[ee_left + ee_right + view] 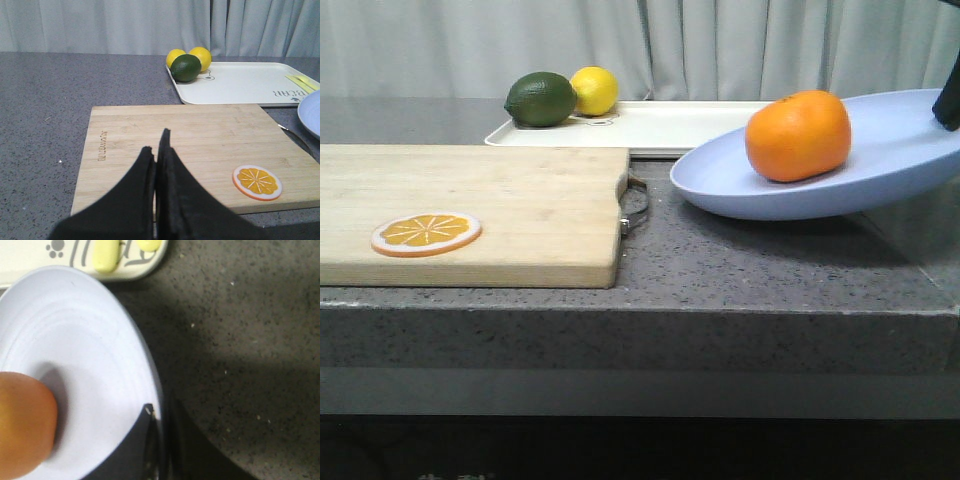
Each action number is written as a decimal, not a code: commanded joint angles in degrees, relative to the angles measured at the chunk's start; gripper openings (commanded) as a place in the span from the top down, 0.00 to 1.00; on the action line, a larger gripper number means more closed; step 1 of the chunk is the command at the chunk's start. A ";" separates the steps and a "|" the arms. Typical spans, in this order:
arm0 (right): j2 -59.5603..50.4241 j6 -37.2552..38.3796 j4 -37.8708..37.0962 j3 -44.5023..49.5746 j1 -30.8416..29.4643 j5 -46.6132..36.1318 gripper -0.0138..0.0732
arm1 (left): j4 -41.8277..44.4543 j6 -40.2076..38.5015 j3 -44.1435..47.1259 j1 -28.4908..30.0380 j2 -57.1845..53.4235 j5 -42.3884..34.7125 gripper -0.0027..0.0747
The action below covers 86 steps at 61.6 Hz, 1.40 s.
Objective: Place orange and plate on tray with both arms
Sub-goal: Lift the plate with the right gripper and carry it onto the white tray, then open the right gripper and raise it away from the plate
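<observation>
We see the dimpled round orange point(798, 135) sitting in the matte lavender plate point(880, 160), plate tilted, lifted beside the cream rectangular tray point(670, 125), right gripper point(161, 440) pinching its rim, left gripper point(159, 150) fingers pressed together, empty, over the wooden cutting board point(200, 145).

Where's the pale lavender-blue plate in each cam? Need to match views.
Front view: the round pale lavender-blue plate is at right, tilted and lifted off the counter, with the whole bright orange fruit on it.
Left wrist view: only a sliver of its rim shows at the right edge.
Right wrist view: it fills the left half, the right gripper clamped on its rim.
Shared landmark: the cream-white rectangular tray.
</observation>
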 commanded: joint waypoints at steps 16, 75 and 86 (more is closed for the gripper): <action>3.59 -1.15 12.30 -12.78 -0.52 -0.99 0.98 | -0.55 -0.51 -1.37 0.06 0.67 -4.86 0.99; 44.43 12.83 8.78 -67.22 8.46 -0.14 0.97 | -0.55 -0.51 -1.18 0.06 0.67 -4.86 0.99; 44.57 12.84 6.04 -67.22 8.46 -0.87 0.95 | -0.55 -0.51 -1.18 0.06 0.67 -4.86 0.99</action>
